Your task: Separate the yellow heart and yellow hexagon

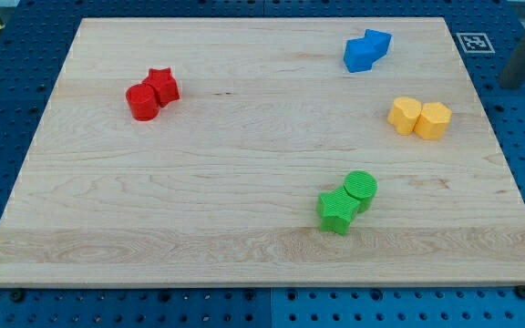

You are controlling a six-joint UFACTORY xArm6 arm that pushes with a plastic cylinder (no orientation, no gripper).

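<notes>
The yellow heart (405, 115) and the yellow hexagon (434, 120) sit side by side and touching near the board's right edge, with the heart on the left. My rod shows as a dark blurred bar at the view's upper right. My tip (514, 84) is off the board, to the right of and above the yellow pair, touching no block.
Two blue blocks (365, 50) touch each other at the view's top right. A red star (163, 86) and a red cylinder (141, 101) touch at the upper left. A green cylinder (361, 188) and a green star (337, 211) touch at the lower right of centre. The wooden board (199, 182) lies on a blue pegboard.
</notes>
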